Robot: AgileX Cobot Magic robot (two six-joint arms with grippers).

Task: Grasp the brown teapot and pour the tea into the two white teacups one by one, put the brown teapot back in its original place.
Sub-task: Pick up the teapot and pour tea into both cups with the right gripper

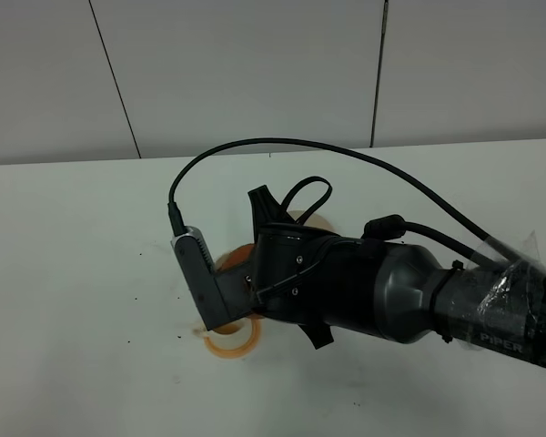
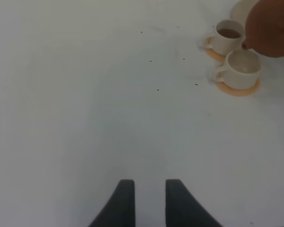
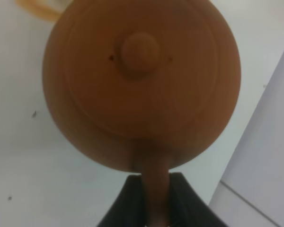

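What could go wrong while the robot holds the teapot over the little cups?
The right tool pinches the brown teapot only by its thin handle, so the pot could swing or slip. The teacup with tea and the other teacup are small and close together; a badly aimed pour might splash the table or overfill the fuller cup.

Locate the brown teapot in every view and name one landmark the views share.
Exterior high: the brown teapot shows only as a sliver left of centre, hidden behind the right arm.
Left wrist: cut off by the picture's edge, hanging over the two white teacups.
Right wrist: fills the picture, lid toward the camera, handle clamped in the right end effector.
Shared landmark: an orange coaster, likely also.
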